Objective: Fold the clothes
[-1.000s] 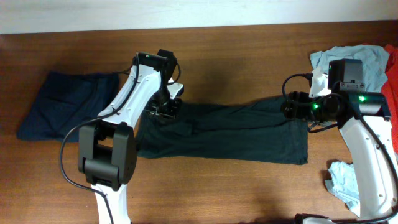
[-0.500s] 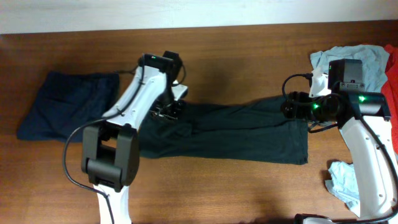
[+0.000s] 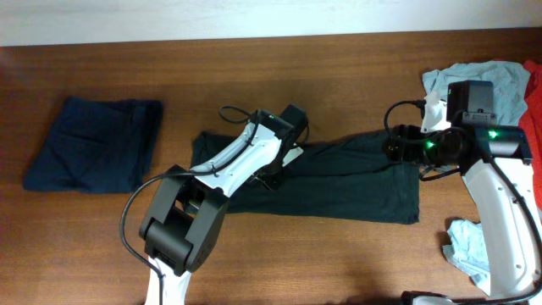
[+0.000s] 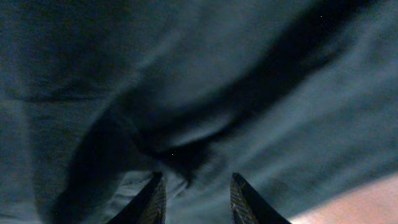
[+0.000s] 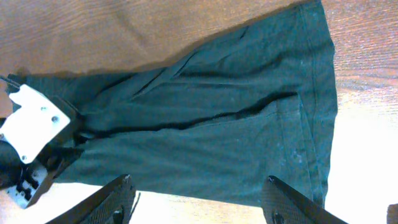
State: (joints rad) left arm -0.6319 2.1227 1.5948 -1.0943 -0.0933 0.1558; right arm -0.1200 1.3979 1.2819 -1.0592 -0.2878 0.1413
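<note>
The left end effector (image 4: 198, 202) has swept inward over the dark T-shirt (image 3: 347, 182) lying beneath it on the tabletop (image 3: 339, 76), its grip impossible to tell, the right end effector (image 5: 198, 198) spread wide; slipping cloth could bunch the fold.

Two robot arms built of white links and black joint housings. The left arm (image 3: 246, 157) has a bulky black joint block (image 3: 174, 224), a looping cable (image 3: 124, 233) and a white wrist plate (image 5: 31, 124) with small screws. The right arm (image 3: 500, 212) shows green lights (image 3: 494, 134) and a black cable (image 3: 391, 110). The left end effector (image 4: 195, 175) and right end effector (image 5: 199, 178) have dark, tapered fingers (image 4: 152, 200).
</note>
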